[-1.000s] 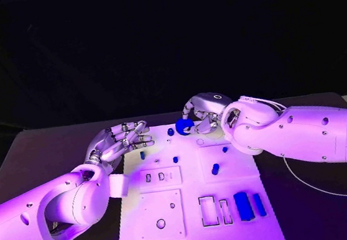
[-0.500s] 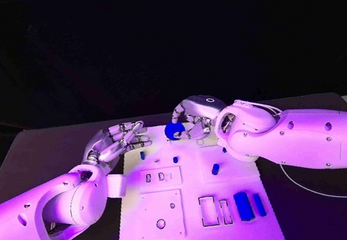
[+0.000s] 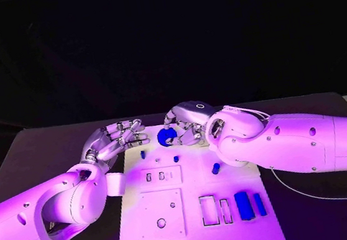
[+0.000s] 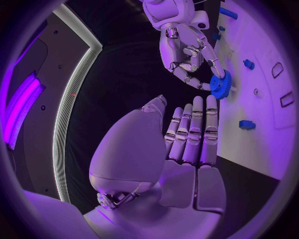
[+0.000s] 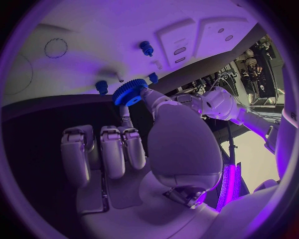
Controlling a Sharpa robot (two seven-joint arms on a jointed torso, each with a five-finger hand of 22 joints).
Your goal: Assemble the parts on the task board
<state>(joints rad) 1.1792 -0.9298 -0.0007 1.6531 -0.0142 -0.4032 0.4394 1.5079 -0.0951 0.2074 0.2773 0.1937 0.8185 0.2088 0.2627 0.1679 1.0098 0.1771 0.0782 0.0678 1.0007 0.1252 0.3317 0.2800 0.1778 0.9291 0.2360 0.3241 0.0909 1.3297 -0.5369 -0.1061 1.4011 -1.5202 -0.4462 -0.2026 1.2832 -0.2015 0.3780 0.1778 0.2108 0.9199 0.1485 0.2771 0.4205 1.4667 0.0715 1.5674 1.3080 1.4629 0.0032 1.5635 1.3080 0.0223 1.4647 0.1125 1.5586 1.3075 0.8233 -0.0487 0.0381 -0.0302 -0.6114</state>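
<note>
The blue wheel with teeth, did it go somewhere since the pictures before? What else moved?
The right hand carried the blue gear along the far end of the task board, toward the robot's left, nearer the left hand. It held the gear the whole time. The left hand stayed at the board's far left corner, holding nothing. The other blue parts, like the long pieces near the front, did not move.

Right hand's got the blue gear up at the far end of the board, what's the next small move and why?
Probably lower the gear onto the thin pin beside it. The right hand pinches the gear at the far edge of the white board, apparently not yet seated, while the left hand hovers open nearby.
</note>
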